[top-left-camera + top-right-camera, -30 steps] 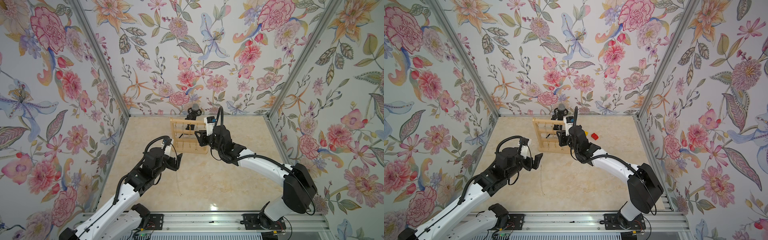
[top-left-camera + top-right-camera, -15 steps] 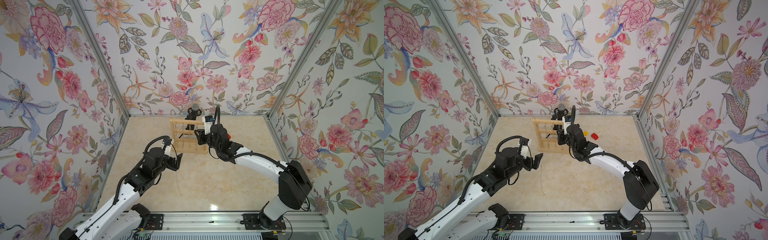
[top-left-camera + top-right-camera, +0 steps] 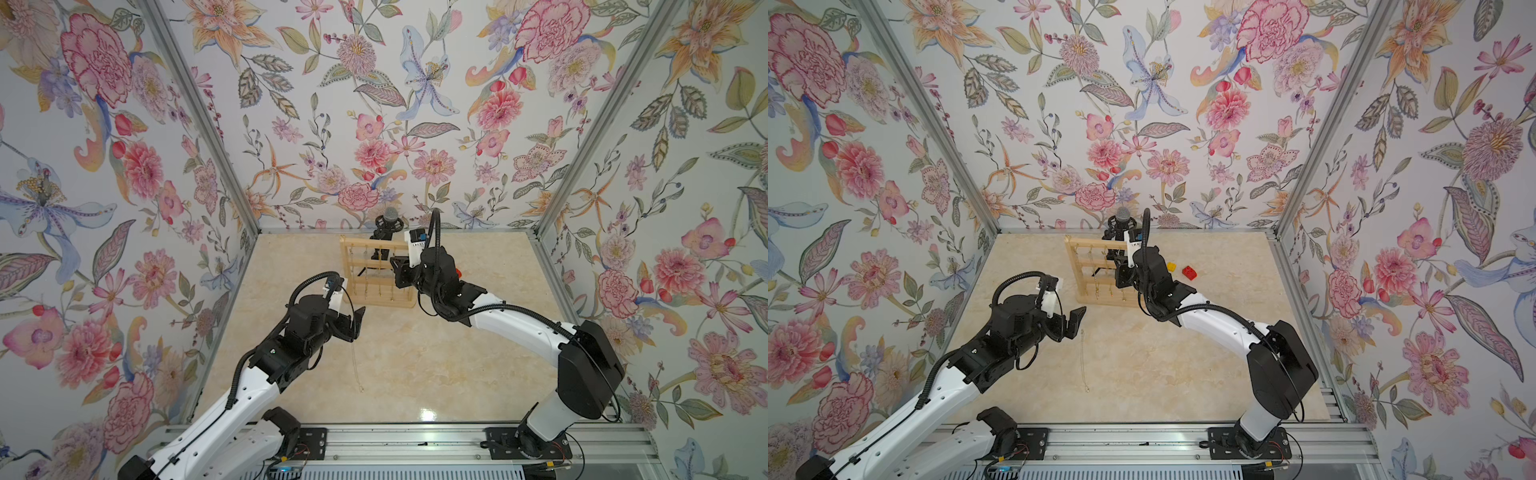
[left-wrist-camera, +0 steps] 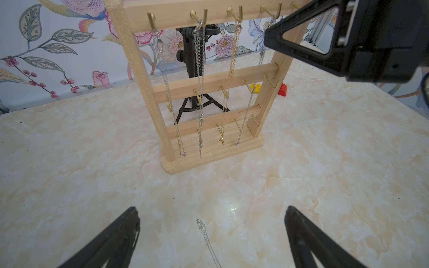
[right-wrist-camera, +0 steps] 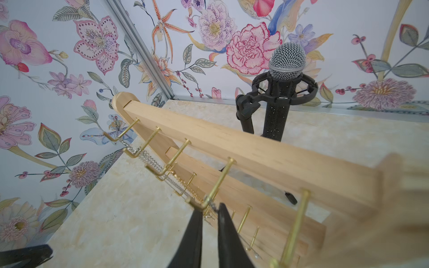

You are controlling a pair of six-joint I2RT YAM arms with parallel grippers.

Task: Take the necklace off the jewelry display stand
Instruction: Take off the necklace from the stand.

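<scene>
At the jewelry display stand, the right gripper sits nearly closed around a hanging necklace, grip unclear; the left gripper gapes wide in front.

No text, label, brand, number or sign can be read anywhere, whether on the wooden jewelry display stand or the microphone.

Bright even light, faint shadows, glare on table, wrist-view edges blurred, warped
</scene>
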